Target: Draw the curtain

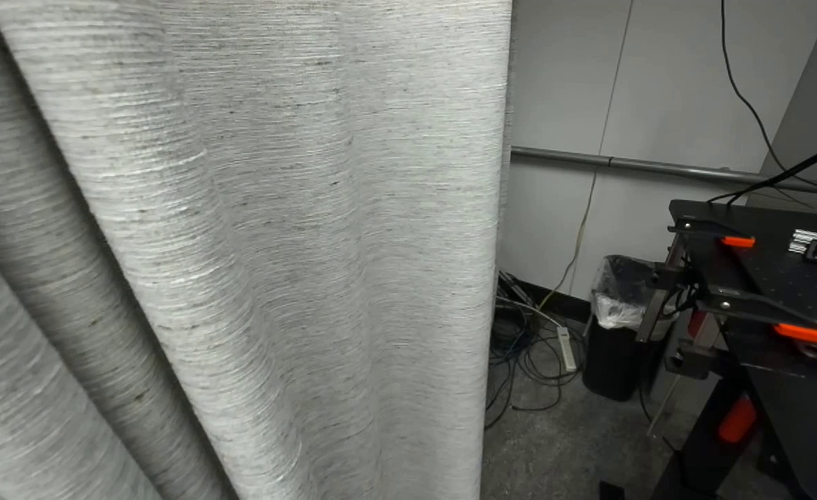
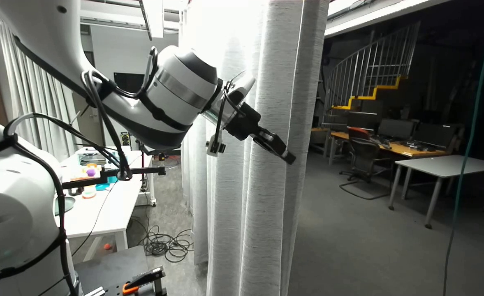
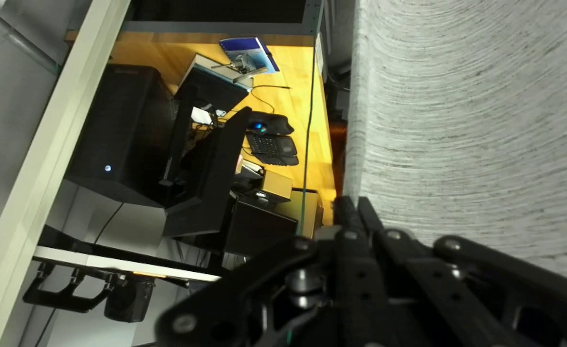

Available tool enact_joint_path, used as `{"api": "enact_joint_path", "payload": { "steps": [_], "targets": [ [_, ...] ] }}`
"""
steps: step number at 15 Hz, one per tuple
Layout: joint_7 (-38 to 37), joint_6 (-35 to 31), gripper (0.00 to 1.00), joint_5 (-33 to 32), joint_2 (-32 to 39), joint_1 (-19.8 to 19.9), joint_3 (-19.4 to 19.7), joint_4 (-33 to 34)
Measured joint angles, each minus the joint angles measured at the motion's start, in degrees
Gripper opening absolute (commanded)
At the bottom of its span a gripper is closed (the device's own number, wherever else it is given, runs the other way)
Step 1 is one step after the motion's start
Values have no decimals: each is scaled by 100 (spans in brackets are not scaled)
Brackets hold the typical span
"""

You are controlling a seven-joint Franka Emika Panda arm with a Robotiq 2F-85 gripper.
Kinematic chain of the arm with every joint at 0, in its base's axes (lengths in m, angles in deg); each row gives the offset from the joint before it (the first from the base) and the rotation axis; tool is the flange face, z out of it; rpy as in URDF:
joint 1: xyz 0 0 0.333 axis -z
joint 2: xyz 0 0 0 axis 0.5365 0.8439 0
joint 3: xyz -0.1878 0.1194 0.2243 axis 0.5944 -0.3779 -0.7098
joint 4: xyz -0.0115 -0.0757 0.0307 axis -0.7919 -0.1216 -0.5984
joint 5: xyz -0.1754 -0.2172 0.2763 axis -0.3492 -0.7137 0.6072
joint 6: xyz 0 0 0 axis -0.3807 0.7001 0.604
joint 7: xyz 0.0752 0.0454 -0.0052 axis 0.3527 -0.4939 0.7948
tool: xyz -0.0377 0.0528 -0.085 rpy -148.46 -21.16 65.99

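The curtain (image 1: 352, 208), light grey-white with fine darker streaks, fills much of an exterior view in deep vertical folds. It hangs past the arm in an exterior view, where my black gripper (image 2: 290, 158) points down and outward at the curtain's (image 2: 262, 197) free side edge. From the wrist camera, the fabric (image 3: 466, 115) covers the right side, and its edge runs down between the fingertips. There the gripper (image 3: 354, 200) is shut on that edge, with only a thin strip of cloth between the tips.
A black table (image 1: 783, 292) with orange-tipped clamps and a lined bin (image 1: 616, 347) stand beyond the curtain. Loose cables (image 2: 165, 244) lie on the floor near a white table (image 2: 102, 205). A teal cord (image 2: 468, 144) hangs at the far side.
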Motion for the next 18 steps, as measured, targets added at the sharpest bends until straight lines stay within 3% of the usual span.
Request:
{"api": "enact_joint_path", "payload": {
  "steps": [4, 7, 10, 18],
  "targets": [
    [25, 75, 1, -4, -303, 575, 359, -255],
    [42, 78, 1, -208, -384, 993, 980, -163],
    [98, 75, 1, -450, -669, 1476, 1361, -230],
    [123, -355, 1, -1251, -1071, 2220, 2177, -192]
  ]
}}
